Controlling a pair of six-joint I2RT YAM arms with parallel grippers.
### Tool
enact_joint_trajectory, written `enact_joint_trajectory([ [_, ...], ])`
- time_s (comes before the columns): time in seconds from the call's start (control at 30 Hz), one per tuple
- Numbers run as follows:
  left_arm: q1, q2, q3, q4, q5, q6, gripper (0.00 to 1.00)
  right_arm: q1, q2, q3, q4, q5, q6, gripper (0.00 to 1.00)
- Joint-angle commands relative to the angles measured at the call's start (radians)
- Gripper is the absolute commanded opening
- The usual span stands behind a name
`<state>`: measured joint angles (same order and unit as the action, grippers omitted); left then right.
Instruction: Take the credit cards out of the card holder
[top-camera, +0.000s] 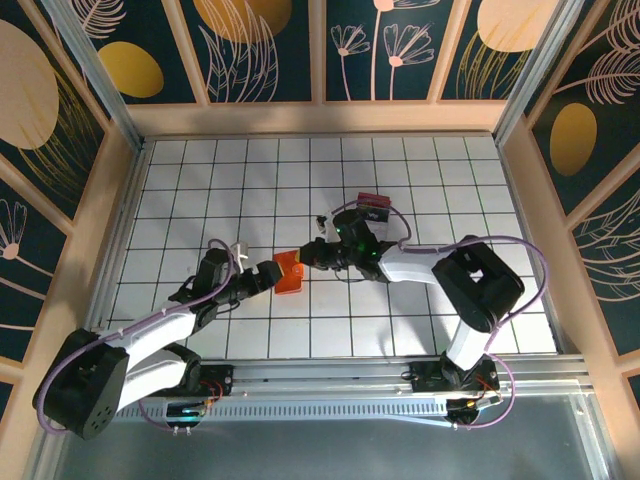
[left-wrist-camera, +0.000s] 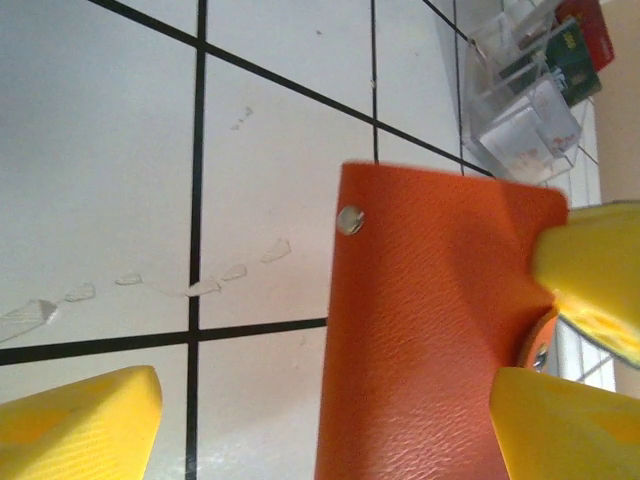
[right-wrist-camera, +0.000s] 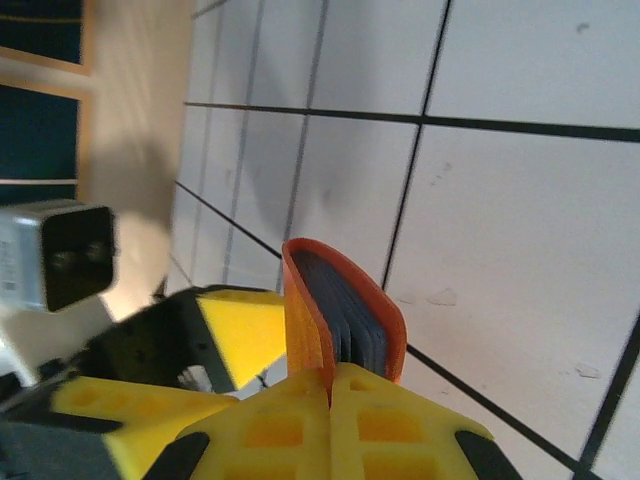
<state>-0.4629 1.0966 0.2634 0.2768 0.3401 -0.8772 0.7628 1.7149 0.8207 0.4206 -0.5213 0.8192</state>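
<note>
The orange-red card holder is held up off the white tiles between my two arms. My right gripper is shut on one orange flap, and that flap stands up from its pinched fingertips. The wallet gapes partly open and shows blue-grey pockets; I cannot make out any separate card. My left gripper is open at the holder's left end. In the left wrist view the wallet's textured outer side with a metal snap lies against the right finger, far from the left finger.
A clear box with red and black contents stands just behind the right gripper, and it appears as a clear box at the top right of the left wrist view. Wooden walls ring the tiled floor.
</note>
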Motion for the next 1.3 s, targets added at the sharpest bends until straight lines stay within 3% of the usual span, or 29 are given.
enact_joint_trajectory([
  [0.0,0.010,-0.011,-0.016,0.126,0.097,-0.010,0.87,-0.020,-0.051,-0.022,0.124,-0.066,0.054,0.00],
  [0.23,0.014,0.001,-0.023,0.268,0.186,-0.035,0.75,-0.045,-0.063,-0.057,0.271,-0.128,0.139,0.00],
  [0.53,0.015,-0.012,-0.001,0.321,0.217,-0.052,0.25,-0.045,-0.062,-0.058,0.293,-0.134,0.149,0.00],
  [0.8,0.015,-0.009,0.044,0.283,0.205,0.002,0.06,-0.068,-0.078,-0.041,0.207,-0.105,0.108,0.00],
  [0.9,0.015,-0.004,0.077,0.254,0.184,0.059,0.04,-0.076,-0.126,-0.006,0.055,-0.028,0.028,0.19],
  [1.0,0.014,-0.004,0.112,0.246,0.148,0.105,0.02,-0.077,-0.182,0.056,-0.156,0.112,-0.061,0.30],
  [1.13,0.013,-0.004,0.153,0.259,0.079,0.154,0.01,-0.071,-0.258,0.109,-0.356,0.332,-0.108,0.36],
  [1.27,0.012,0.012,0.209,0.250,-0.018,0.216,0.00,-0.032,-0.316,0.131,-0.436,0.519,-0.129,0.45],
])
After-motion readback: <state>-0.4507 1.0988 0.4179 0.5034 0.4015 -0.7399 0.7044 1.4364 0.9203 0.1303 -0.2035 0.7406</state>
